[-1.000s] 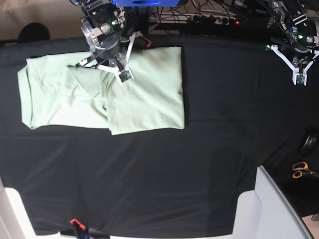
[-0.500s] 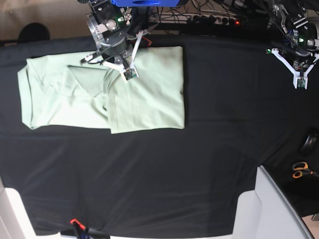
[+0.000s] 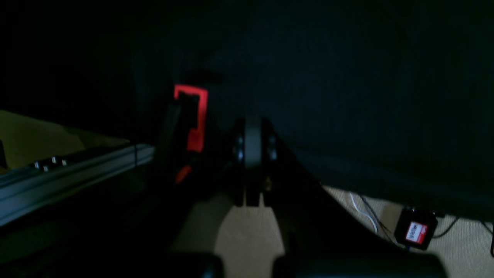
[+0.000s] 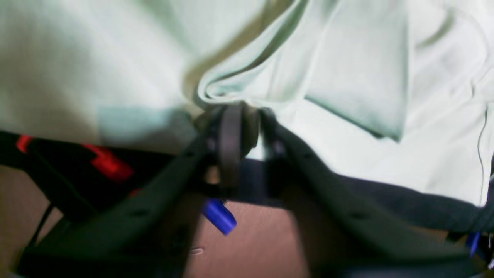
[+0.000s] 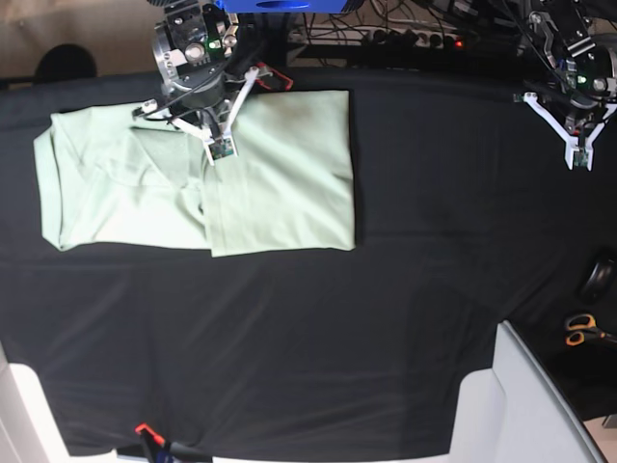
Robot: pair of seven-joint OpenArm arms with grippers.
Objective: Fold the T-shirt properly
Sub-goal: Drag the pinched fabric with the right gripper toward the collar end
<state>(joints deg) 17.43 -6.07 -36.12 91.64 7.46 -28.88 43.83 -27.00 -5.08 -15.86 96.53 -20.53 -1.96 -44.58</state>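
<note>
With its jaws narrowly parted over a raised crease of the T-shirt [image 5: 280, 174], the right gripper [image 5: 220, 151] risks dragging the fold loose.

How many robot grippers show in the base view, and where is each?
2. The right gripper is over the T-shirt, near its far edge at upper left. The left gripper is over the bare black tablecloth at upper right, away from the shirt.
</note>
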